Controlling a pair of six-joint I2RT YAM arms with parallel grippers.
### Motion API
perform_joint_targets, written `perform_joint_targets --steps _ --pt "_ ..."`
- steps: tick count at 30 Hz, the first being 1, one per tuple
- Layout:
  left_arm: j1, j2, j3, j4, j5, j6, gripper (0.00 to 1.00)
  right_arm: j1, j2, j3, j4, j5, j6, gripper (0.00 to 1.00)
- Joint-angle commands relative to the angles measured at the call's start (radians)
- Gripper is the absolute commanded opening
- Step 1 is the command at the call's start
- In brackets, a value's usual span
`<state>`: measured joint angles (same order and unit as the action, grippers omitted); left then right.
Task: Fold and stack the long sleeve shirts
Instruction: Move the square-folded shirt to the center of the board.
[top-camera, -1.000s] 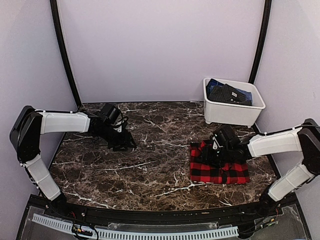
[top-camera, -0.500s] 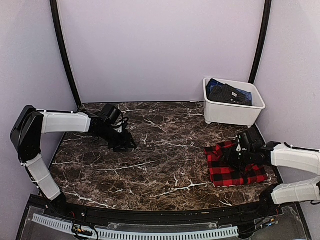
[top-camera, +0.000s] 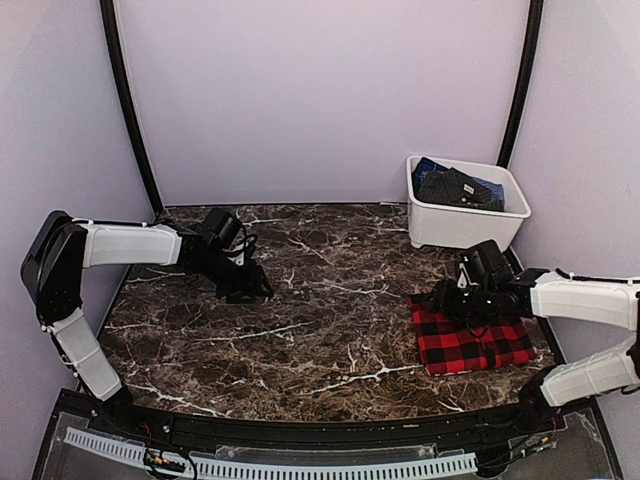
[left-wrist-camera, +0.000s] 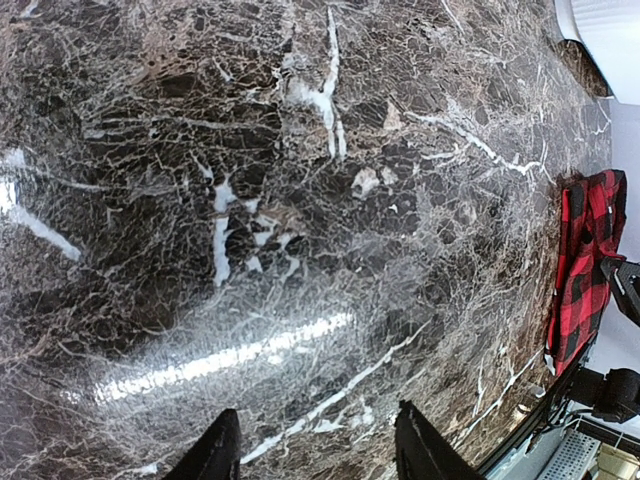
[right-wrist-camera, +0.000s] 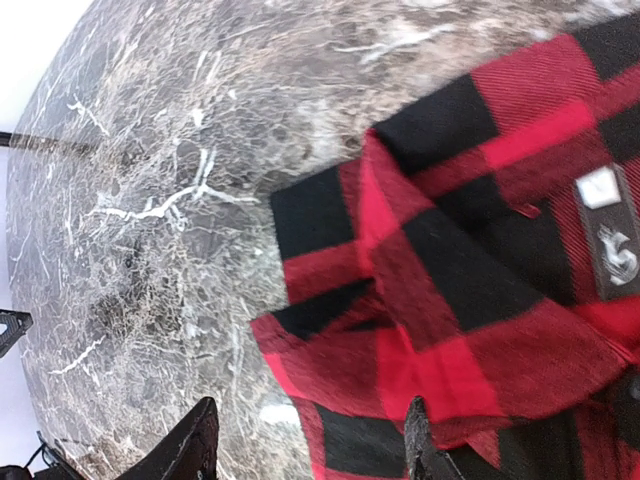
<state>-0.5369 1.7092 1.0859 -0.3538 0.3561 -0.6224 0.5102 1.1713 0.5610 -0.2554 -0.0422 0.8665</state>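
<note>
A folded long sleeve shirt (top-camera: 474, 345) in red-and-black check lies flat on the marble at the right; its neck label (right-wrist-camera: 600, 187) shows in the right wrist view. My right gripper (top-camera: 443, 300) hovers over the shirt's far-left corner, open. In the right wrist view this gripper (right-wrist-camera: 308, 447) straddles the shirt's edge (right-wrist-camera: 330, 360) without pinching the cloth. My left gripper (top-camera: 250, 290) sits low over bare marble at the left, open and empty (left-wrist-camera: 318, 452). The shirt (left-wrist-camera: 585, 260) is far off at the right edge of the left wrist view.
A white plastic tub (top-camera: 470, 225) stands at the back right, just behind the shirt, with dark blue and black clothes (top-camera: 458, 186) in it. Grey walls and black corner poles close in the table. The table's front rail runs along the bottom.
The checked shirt has slid to the right, toward the table's right edge, along with my right gripper. That gripper has since drawn back to the shirt's left corner. The left arm has not moved.
</note>
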Motion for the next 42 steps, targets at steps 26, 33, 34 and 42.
perform_joint_targets --steps 26,33,34,42 --pt "-0.002 -0.064 0.005 0.018 0.004 0.012 0.52 0.046 0.23 0.134 0.095 0.047 -0.071 0.64" --pt "-0.002 -0.128 0.005 0.118 0.005 0.023 0.55 0.122 0.212 0.316 0.022 0.082 -0.163 0.74" --pt "-0.002 -0.137 0.009 0.125 0.001 0.028 0.57 0.133 0.212 0.34 0.02 0.086 -0.178 0.75" --pt "-0.001 -0.24 0.072 0.18 -0.11 0.112 0.66 0.182 0.229 0.545 0.094 0.078 -0.302 0.98"
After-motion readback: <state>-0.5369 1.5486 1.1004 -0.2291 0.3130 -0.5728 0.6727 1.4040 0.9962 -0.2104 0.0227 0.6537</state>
